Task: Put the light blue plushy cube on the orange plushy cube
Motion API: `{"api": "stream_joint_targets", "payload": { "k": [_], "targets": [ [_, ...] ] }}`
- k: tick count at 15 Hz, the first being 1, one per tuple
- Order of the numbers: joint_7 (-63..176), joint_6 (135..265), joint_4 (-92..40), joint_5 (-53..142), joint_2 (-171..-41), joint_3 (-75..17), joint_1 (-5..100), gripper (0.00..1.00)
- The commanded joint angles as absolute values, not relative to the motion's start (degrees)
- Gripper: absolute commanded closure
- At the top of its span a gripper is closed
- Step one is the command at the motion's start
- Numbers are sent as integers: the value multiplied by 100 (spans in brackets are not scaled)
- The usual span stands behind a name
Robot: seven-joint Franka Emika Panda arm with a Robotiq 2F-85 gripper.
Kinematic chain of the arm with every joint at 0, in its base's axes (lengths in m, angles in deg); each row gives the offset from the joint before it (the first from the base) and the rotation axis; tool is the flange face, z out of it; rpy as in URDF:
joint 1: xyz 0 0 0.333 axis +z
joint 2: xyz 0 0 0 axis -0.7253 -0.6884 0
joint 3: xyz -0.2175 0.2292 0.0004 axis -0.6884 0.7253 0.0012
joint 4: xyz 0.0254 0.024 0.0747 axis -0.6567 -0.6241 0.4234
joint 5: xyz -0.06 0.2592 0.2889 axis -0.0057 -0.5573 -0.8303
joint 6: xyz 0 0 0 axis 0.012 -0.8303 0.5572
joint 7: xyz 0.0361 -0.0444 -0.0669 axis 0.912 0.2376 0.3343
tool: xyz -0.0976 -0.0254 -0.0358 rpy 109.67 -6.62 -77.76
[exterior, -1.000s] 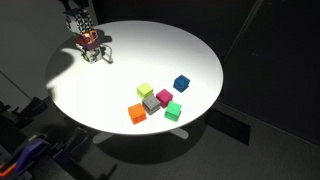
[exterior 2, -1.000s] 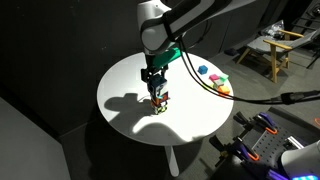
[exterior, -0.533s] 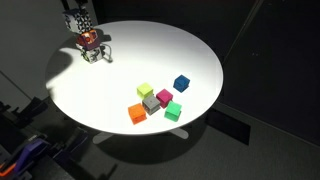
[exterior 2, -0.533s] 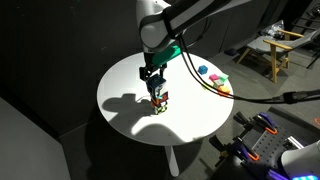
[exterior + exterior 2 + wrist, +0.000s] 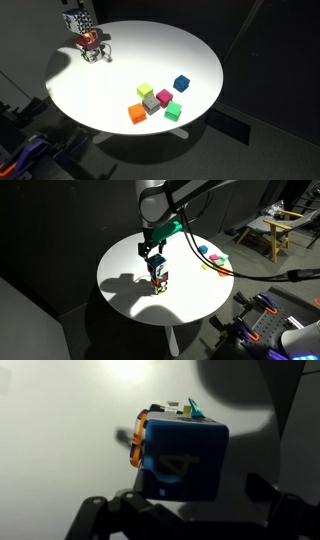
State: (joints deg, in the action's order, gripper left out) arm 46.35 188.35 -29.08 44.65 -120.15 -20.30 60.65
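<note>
Gripper (image 5: 151, 249) spread wide, empty, directly above light blue plushy cube (image 5: 157, 269) stacked on orange plushy cube (image 5: 160, 281), not touching.

In the wrist view the blue cube (image 5: 180, 455) hid nearly all of the orange cube (image 5: 138, 442) but a strip at 9 o'clock. The gripper (image 5: 183, 510) was cut off at 6 o'clock. In an exterior view the blocks (image 5: 215, 260), perhaps five, blurred together.

Light blue plushy cube (image 5: 156, 268) stacked on orange plushy cube (image 5: 160, 281), fingers (image 5: 144, 249) spread above
</note>
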Motion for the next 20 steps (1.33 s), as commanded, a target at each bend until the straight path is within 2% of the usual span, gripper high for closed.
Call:
{"api": "stream_joint_targets", "payload": {
  "k": [1,20],
  "targets": [
    [4613,18804,-3211,4456,-11675,-2012,6073,0],
    [3906,19158,-5504,4562,-9803,-1966,6041,0]
  ]
}}
